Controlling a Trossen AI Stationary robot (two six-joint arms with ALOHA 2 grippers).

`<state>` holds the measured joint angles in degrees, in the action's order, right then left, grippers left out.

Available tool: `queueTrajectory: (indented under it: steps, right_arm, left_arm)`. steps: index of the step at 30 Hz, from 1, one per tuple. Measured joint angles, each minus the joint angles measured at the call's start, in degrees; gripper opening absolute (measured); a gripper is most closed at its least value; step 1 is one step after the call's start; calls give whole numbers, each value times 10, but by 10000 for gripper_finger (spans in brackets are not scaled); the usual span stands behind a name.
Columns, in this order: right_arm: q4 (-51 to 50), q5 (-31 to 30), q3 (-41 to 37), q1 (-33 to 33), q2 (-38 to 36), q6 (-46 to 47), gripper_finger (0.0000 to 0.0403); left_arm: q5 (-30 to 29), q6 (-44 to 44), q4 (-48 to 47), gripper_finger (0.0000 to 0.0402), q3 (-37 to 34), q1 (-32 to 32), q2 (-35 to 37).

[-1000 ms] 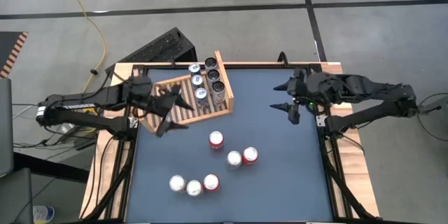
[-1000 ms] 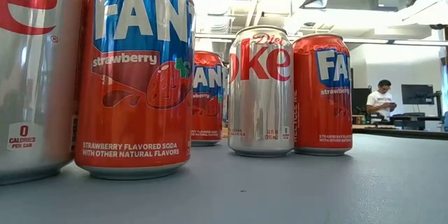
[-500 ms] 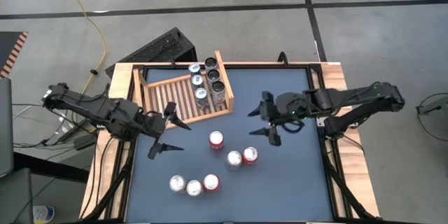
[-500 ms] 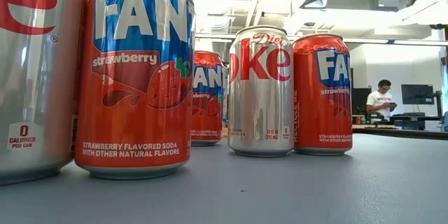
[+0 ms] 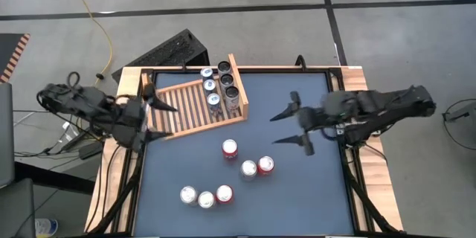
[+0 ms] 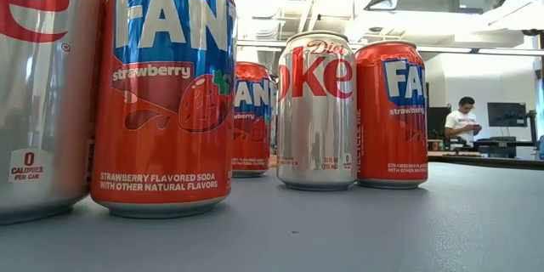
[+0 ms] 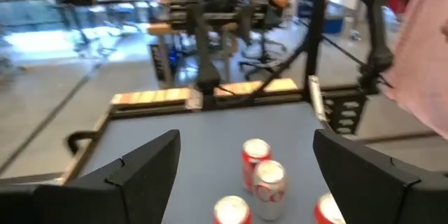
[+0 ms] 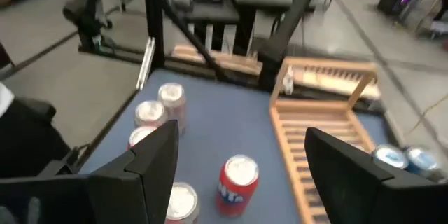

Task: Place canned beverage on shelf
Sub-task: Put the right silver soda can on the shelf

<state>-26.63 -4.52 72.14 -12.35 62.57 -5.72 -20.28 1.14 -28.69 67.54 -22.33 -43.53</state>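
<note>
1. Right gripper [image 5: 297, 125], fingers spread and empty, moves high above the right side of the table.
2. Left gripper [image 5: 158, 119], likewise spread, waits beside the shelf [image 5: 186, 105], where six cans stand.

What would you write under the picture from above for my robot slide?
Two open grippers, left and right, are held high at either side of the table, with six loose cans near the half-filled wooden shelf.

The light-wood slatted shelf [image 5: 195, 104] lay at the worktop's far-left corner, six cans [image 5: 220, 85] upright along its right end; six more cans [image 5: 230, 148] stood loose nearby.
</note>
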Motion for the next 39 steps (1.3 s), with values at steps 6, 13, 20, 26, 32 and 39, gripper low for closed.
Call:
queueTrajectory:
  steps: [6,13,20,26,32,39]
  right_arm:
    - [-31,-3,-3,1,-90,-8,286]
    - [-55,-19,-72,1,-192,9,286]
    - [3,-36,-188,1,-285,45,286]
    - [70,-36,-255,1,-324,130,286]
    - [108,-36,-292,1,-300,225,286]
    - [98,-38,-294,-18,-166,195,286]
  left_arm:
    - [-30,1,-54,316,3,0,36]
    - [-46,-12,-84,316,-41,0,65]
    - [-46,-4,2,316,-120,0,83]
    - [-39,-39,77,316,-163,0,77]
    - [-33,-80,90,316,-171,0,51]
    - [18,-108,89,316,-171,0,2]
